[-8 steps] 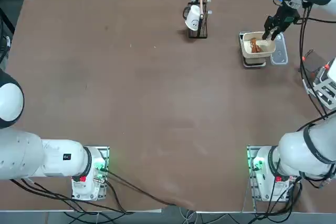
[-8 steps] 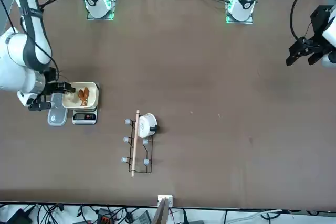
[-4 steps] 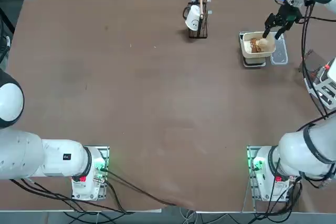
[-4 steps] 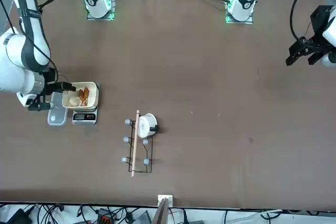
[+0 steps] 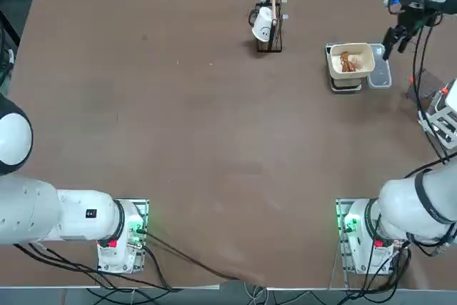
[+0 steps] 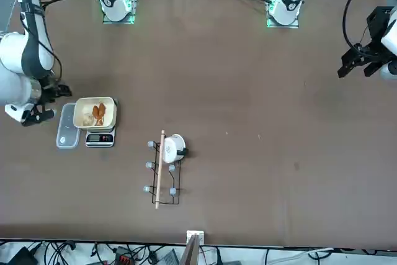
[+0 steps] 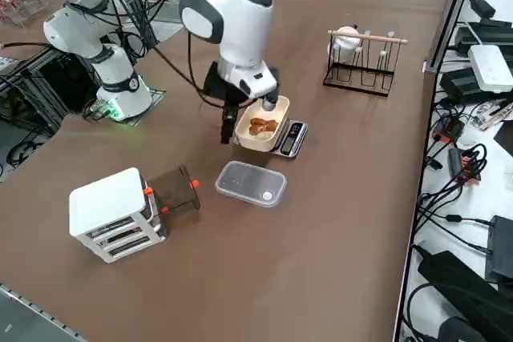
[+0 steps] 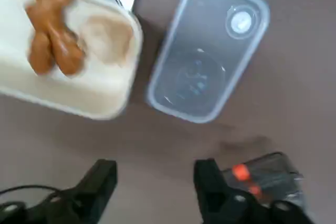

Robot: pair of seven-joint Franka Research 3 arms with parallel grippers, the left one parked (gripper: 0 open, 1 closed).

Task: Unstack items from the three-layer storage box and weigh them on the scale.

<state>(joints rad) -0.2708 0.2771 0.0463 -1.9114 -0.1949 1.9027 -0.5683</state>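
Right wrist view shows the right tool with its two fingers well apart and nothing held between them. In the top view it hangs near the cream bowl, on the side where the clear lid lies.

The bowl sits on the scale, whose display faces the far edge of the desk; the reading is too small to tell. Inside the bowl are reddish-brown lumps, touching one another, and a pale beige lump just beside them. The lid lies flat on the desk, beside the bowl and apart from the storage box.

In the right side view, the three-layer storage box stands upright on the desk, well apart from the scale. A grey-brown drawer with red-orange spots sticks out from its side. Elsewhere on the desk stands a black wire rack carrying a white cup.
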